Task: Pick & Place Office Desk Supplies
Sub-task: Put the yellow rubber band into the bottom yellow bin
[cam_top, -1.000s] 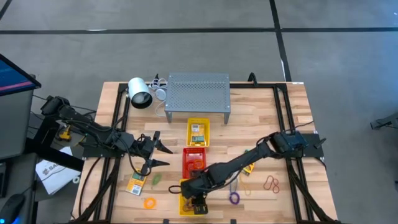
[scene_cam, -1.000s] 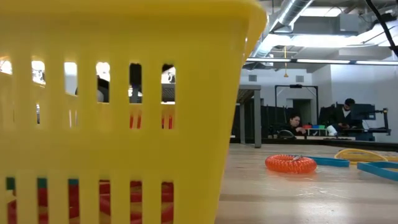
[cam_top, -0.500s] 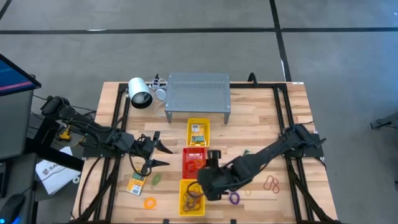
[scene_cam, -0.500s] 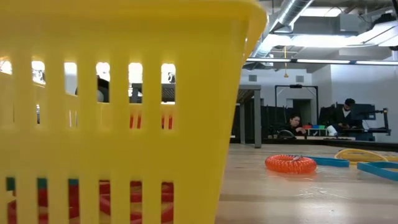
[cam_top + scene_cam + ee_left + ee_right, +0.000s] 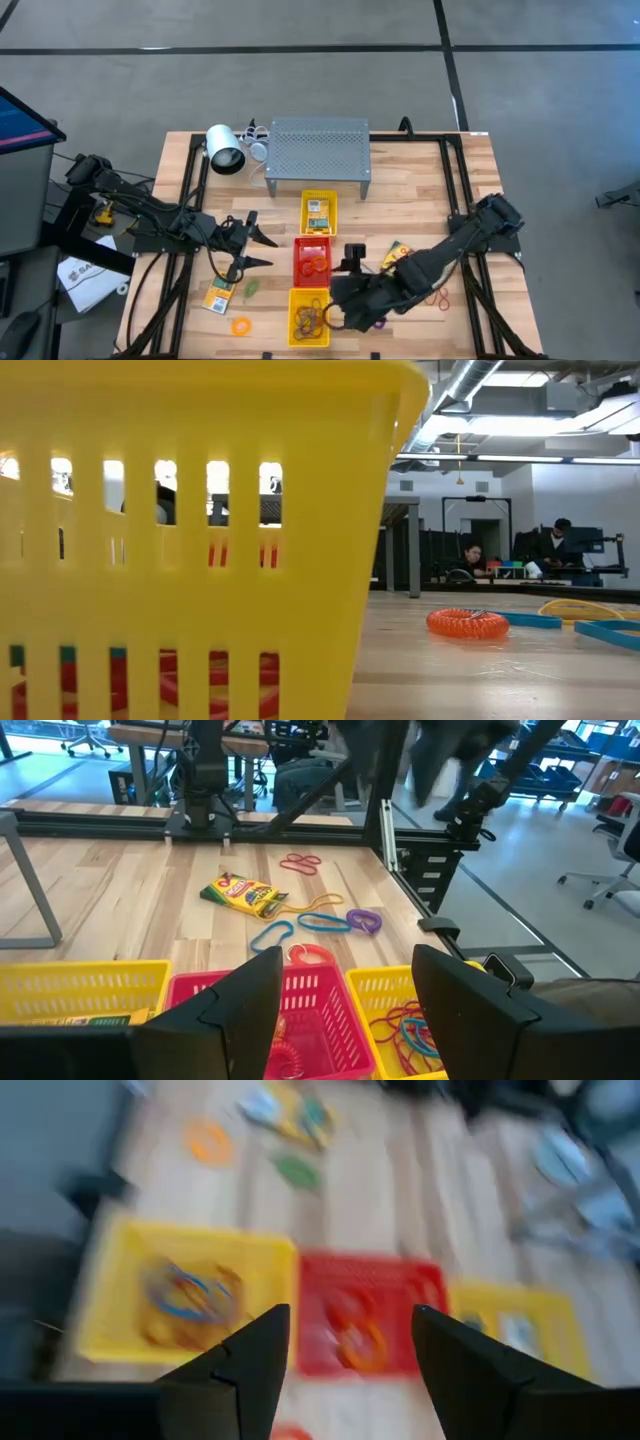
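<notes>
High view: the right gripper [image 5: 340,297] hangs just beside the near yellow tray [image 5: 296,300], fingers spread with nothing between them; the right wrist view shows both dark fingers [image 5: 250,1370] apart over empty air above the trays. That near yellow tray holds a tangle of rubber bands [image 5: 311,320] in blue, red and orange. The red tray [image 5: 300,248] next to it carries orange rings [image 5: 317,265], and the far yellow tray [image 5: 306,200] holds a card packet [image 5: 318,213]. Loose on the table [image 5: 420,180] lie a purple ring [image 5: 377,320], red bands [image 5: 437,294] and a yellow packet [image 5: 394,254] on the right side, and an orange ring [image 5: 240,326], a green loop [image 5: 251,289] and another packet [image 5: 218,296] on the left. The right arm stretches high across the table from its right edge. The left gripper [image 5: 262,250] waits left of the red tray, fingers wide and empty.
</notes>
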Controlling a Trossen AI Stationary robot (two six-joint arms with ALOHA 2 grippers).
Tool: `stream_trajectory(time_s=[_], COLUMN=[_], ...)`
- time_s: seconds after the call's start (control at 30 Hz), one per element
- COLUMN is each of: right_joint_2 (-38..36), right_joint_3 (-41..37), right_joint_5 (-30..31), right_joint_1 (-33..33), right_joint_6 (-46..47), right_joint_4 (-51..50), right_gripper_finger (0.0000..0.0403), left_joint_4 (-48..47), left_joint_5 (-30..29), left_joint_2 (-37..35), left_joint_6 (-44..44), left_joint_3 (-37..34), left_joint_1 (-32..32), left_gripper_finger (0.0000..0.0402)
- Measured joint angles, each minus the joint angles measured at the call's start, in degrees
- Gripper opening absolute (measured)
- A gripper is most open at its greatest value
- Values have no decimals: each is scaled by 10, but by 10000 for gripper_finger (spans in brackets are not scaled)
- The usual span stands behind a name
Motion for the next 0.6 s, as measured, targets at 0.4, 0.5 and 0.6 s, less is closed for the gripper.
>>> stream_trajectory(time_s=[0.4,0.5,0.6], right_joint_2=[-220,-276,-322], right_joint_3=[-332,-434,-530], right_joint_5=[-147,-157,-157], right_joint_1=[-15,-23,-31], right_joint_6=[-110,-113,-108], right_joint_4=[445,549,626], right_gripper_finger=[180,176,176], left_joint_4=[0,0,0], left_joint_5=[0,0,0], left_joint_2=[0,0,0], left_joint_6=[0,0,0], left_joint_3=[0,0,0], left_joint_1=[0,0,0], left_gripper_finger=[218,218,218])
